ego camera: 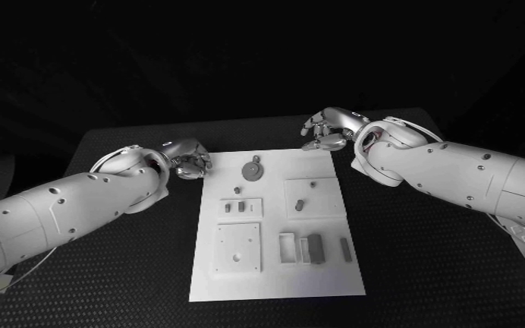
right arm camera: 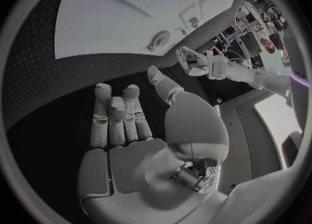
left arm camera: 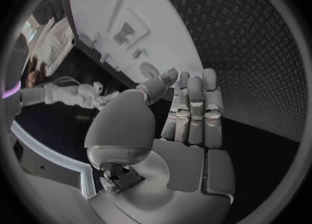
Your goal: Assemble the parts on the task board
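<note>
My left hand [ego camera: 188,158] hangs just off the far left corner of the task board [ego camera: 274,286], over the black table [ego camera: 131,282], with nothing in it; from my left wrist I see its fingers [left arm camera: 194,110] lying straight, side by side, and the thumb standing apart from them, so it is empty and not clenched. My right hand [ego camera: 331,129] hovers at the far right corner of the board, fingers bent downward in the head view, yet from my right wrist its fingers [right arm camera: 116,117] stretch out over the table and grasp nothing, the thumb held off to one side. The board lies flat in the middle of the table between my two arms. On it, near the far edge, rests a round grey disc [ego camera: 253,171] with a small pin just beyond it. A small peg [ego camera: 237,189] stands nearer the left side, and below it a shallow frame holds two short upright pieces [ego camera: 242,207]. To the right, a square raised pad carries an oblong grey part [ego camera: 299,206]. Toward the near end there is a square plate with a hole [ego camera: 237,247], then a slotted holder beside a dark rectangular block [ego camera: 315,248], and a slim bar [ego camera: 346,247] lying by the right edge. Neither hand touches the board or any part.
</note>
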`<act>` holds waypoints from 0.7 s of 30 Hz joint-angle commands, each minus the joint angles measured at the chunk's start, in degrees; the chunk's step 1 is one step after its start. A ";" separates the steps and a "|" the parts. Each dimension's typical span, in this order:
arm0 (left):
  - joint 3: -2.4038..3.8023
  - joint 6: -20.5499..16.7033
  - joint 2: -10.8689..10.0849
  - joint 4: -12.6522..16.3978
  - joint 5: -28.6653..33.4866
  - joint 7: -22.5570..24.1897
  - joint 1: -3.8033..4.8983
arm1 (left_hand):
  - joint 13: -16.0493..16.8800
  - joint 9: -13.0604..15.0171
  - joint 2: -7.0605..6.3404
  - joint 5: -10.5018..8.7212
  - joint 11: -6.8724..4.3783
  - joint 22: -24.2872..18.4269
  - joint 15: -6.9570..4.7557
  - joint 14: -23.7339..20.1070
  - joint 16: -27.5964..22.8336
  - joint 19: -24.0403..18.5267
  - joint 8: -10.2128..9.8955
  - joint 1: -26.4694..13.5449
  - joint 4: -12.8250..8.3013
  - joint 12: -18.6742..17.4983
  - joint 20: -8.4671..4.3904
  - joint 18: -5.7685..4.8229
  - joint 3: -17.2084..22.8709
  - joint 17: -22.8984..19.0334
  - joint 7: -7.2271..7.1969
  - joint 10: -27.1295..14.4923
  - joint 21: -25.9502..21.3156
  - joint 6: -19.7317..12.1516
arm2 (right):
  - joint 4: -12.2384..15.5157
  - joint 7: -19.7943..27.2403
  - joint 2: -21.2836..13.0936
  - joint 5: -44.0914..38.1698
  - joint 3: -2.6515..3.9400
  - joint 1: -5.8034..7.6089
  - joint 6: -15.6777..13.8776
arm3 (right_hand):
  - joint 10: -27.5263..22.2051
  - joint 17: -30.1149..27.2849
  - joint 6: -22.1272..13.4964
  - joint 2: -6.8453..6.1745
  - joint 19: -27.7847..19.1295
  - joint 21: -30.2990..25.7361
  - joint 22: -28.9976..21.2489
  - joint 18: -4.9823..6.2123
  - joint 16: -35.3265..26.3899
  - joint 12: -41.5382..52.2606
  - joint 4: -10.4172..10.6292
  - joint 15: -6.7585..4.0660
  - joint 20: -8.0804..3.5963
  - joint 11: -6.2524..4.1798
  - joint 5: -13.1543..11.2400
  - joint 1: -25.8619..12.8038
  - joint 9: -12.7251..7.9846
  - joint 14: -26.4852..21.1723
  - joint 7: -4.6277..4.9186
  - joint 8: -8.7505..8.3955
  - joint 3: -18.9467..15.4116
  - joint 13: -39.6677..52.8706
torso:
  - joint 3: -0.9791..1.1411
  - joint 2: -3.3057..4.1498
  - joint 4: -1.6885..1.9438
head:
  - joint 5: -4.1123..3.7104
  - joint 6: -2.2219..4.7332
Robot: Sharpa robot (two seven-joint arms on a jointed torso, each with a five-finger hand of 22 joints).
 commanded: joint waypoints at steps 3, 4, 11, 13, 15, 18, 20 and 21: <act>0.07 -5.00 -2.06 0.76 33.03 5.05 0.98 | 0.20 -0.06 -0.04 -0.20 0.40 -1.87 0.59 -0.74 -2.97 -1.12 0.40 -1.54 0.22 -0.27 0.36 -0.48 -1.25 -1.10 0.22 -1.39 -2.45 -0.54 | 2.36 3.04 -1.77 -0.06 -0.11 -0.73 -0.77 | -1.29 -0.37 -0.31 -0.01 -1.14 -0.75 0.84 0.66 -0.82 -0.62 -0.29 -0.19 0.23 0.01 0.20 2.09 -0.03 -0.70 0.77 0.43 0.13 -0.52 | 0.04 -0.03 -0.05 | -0.09 0.18; 0.07 -5.16 -2.60 1.12 35.67 5.85 1.10 | 0.17 -0.08 0.03 -0.12 0.68 -2.56 0.90 -1.08 -4.22 -1.58 0.45 -1.84 0.15 -0.27 0.57 -0.67 -1.66 -1.54 0.25 -1.99 -3.38 -0.69 | 2.85 3.27 -2.20 -0.06 -0.14 -0.89 -0.89 | -1.79 -0.58 -0.32 0.00 -1.51 -1.00 0.78 0.64 -1.23 -1.19 -0.27 -0.16 0.41 0.06 0.22 2.46 -0.05 -1.06 0.82 0.44 0.15 -0.89 | 0.04 -0.05 -0.05 | -0.35 0.35; 0.06 -1.39 -5.28 3.91 46.16 10.76 1.25 | -0.55 -0.18 0.09 -0.10 2.06 -5.78 2.81 -3.70 -10.94 -4.52 0.54 -3.19 -0.23 -0.39 2.22 -1.45 -2.90 -3.88 0.53 -5.10 -7.71 -1.50 | 5.25 2.79 -4.68 -4.50 -0.92 -2.00 2.16 | -6.38 -1.81 0.08 0.50 -2.92 -1.80 0.85 0.70 -2.57 -21.99 -0.08 1.64 1.43 1.59 0.24 4.17 0.07 -2.06 2.02 1.10 1.09 -18.10 | -0.08 -0.15 -0.06 | -0.62 0.75; 0.06 0.19 -5.66 4.53 47.77 12.10 1.24 | -1.09 -0.19 0.40 -0.04 2.49 -7.65 4.21 -4.69 -15.31 -6.18 0.62 -3.71 -0.66 -0.30 3.59 -1.49 -3.53 -5.29 0.60 -6.11 -10.09 -1.96 | 5.81 2.56 -5.29 -6.80 -1.06 -2.36 3.02 | -5.76 -2.10 0.32 0.16 -2.80 -1.79 0.83 0.70 -2.55 -26.85 -0.13 2.00 1.47 2.35 0.29 4.40 0.11 -1.87 2.00 1.44 0.95 -22.71 | -0.11 -0.14 -0.05 | -0.70 0.85; 0.04 1.68 -5.89 4.96 49.43 13.20 1.23 | -1.55 -0.19 0.68 -0.13 2.71 -8.99 5.24 -5.29 -18.47 -7.47 0.69 -3.98 -0.94 -0.29 4.62 -1.40 -3.99 -6.12 0.60 -6.68 -11.70 -2.32 | 6.29 2.34 -5.77 -9.53 -1.23 -2.72 3.77 | -5.30 -2.39 0.89 0.27 -2.13 -1.58 0.80 0.70 -2.37 -30.97 -0.26 2.71 1.28 3.07 0.25 4.68 0.19 -1.07 1.76 1.93 0.94 -26.53 | -0.12 -0.08 -0.09 | -0.72 1.00; 0.04 3.64 -6.18 5.69 52.51 14.26 1.22 | -2.08 -0.15 1.39 -0.17 2.79 -10.66 6.31 -6.01 -22.16 -8.92 0.88 -4.16 -1.11 -0.22 5.70 -1.10 -4.44 -6.84 0.45 -6.86 -12.14 -2.54 | 6.88 1.75 -6.27 -12.54 -1.40 -3.33 4.75 | -1.65 -3.43 1.76 0.50 -1.13 -1.82 0.52 0.70 -2.70 -37.10 -0.25 2.97 0.95 3.50 0.11 5.18 0.08 0.29 1.31 2.67 0.76 -33.14 | -0.14 -0.06 -0.15 | -0.81 1.24; 0.03 4.47 -6.21 5.80 53.22 14.59 1.21 | -2.30 -0.13 1.70 -0.21 2.75 -11.24 6.39 -5.50 -23.20 -8.88 1.01 -4.29 -1.13 -0.19 5.89 -0.86 -4.80 -6.79 0.39 -6.76 -12.04 -2.56 | 7.00 1.38 -6.32 -14.38 -1.42 -3.55 5.25 | -0.95 -3.65 2.18 0.67 -0.83 -1.86 0.45 0.70 -2.80 -37.81 -0.26 3.03 0.85 3.44 0.16 5.38 0.11 0.70 1.13 2.93 0.82 -33.97 | -0.16 -0.03 -0.18 | -0.83 1.39; 0.03 4.60 -6.15 5.86 53.36 14.83 1.20 | -2.36 -0.12 1.78 -0.18 2.73 -11.38 6.39 -5.38 -23.45 -8.86 1.04 -4.31 -1.14 -0.18 5.90 -0.82 -4.89 -6.76 0.36 -6.73 -12.02 -2.56 | 7.09 0.84 -6.32 -16.00 -1.53 -3.67 5.93 | 0.45 -4.08 2.69 0.76 -0.34 -1.98 0.30 0.70 -3.15 -38.72 -0.23 2.84 0.70 3.23 0.16 5.43 0.10 1.38 0.92 3.23 0.81 -35.13 | -0.20 -0.07 -0.21 | -0.81 1.40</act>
